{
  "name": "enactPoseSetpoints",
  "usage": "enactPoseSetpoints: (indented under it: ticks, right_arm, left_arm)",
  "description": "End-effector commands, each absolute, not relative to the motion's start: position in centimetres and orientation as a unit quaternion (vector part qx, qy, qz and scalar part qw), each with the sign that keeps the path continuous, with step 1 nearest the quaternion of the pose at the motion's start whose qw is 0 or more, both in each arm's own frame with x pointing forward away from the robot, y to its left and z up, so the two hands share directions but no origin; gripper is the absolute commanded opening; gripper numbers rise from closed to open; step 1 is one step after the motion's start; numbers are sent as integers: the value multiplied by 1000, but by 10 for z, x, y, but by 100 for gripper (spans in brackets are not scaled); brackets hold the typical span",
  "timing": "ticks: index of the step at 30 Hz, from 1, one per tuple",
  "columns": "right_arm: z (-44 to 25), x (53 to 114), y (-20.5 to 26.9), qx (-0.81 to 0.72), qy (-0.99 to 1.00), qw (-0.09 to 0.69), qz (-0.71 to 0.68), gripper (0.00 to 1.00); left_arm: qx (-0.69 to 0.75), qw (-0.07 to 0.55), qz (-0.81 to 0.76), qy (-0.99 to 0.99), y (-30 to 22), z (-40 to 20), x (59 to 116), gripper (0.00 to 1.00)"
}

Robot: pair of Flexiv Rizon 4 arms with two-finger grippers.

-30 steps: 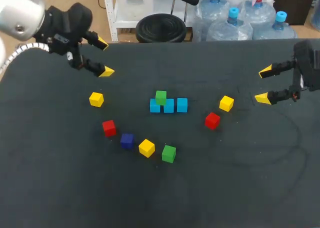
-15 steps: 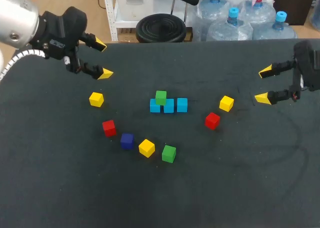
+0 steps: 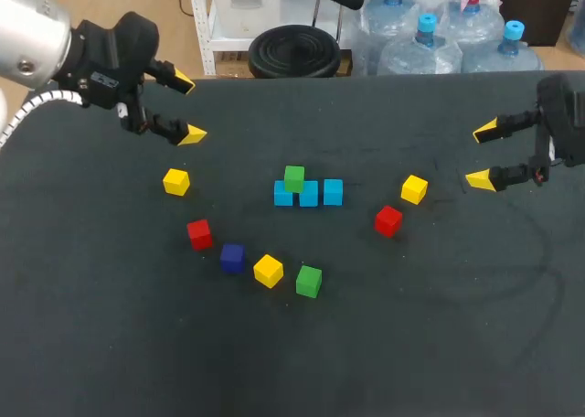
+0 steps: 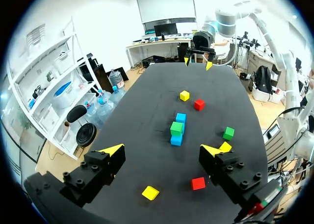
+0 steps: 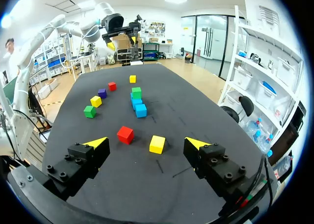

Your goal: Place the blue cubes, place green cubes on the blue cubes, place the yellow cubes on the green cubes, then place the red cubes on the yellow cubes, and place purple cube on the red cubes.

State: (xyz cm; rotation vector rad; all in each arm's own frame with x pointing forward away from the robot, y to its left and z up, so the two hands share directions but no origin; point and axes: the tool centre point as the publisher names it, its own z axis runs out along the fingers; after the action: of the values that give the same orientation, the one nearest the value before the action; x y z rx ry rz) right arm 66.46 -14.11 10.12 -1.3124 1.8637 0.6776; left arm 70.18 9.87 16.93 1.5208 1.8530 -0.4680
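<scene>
- Both tools are wide open and holding nothing. The left tool [image 3: 187, 107] hangs over the far left corner of the counter [image 3: 411, 335], and the right tool [image 3: 482, 155] is out by the right edge. Both are well apart from every cube.
- The blue cubes [image 3: 308, 195] sit in a tight row of three mid-counter, with one green cube [image 3: 293, 177] already on top toward the left end. It looks like it straddles a seam, so bumping it while adding its neighbour could slide it off or split the row.
- The loose green cube [image 3: 309, 281] sits just beside a yellow cube [image 3: 268, 271], which is itself near the purple cube [image 3: 232, 257]. An open tool coming down there could easily shove the yellow one sideways.
- Any nudge that knocks the blue base out of line gets inherited by every layer above, so I'd guess a wobbly stack later.
- Red cubes [image 3: 388, 220] lie on either side of the row. If both arms head for the middle together, they could clash.
</scene>
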Motion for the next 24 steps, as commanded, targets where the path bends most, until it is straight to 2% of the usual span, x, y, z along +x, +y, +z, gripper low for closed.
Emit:
enactPoseSetpoints:
  ticks: [1,14,24]
  right_arm:
    - [101,665,-141,-512,727,373,265,100]
    - [100,652,-141,-553,687,378,282,100]
    - [119,608,-95,-563,676,398,260,100]
  left_arm:
    - [585,345,-181,711,100,169,701,100]
    - [585,345,-181,711,100,169,701,100]
    - [585,345,-181,711,100,169,701,100]
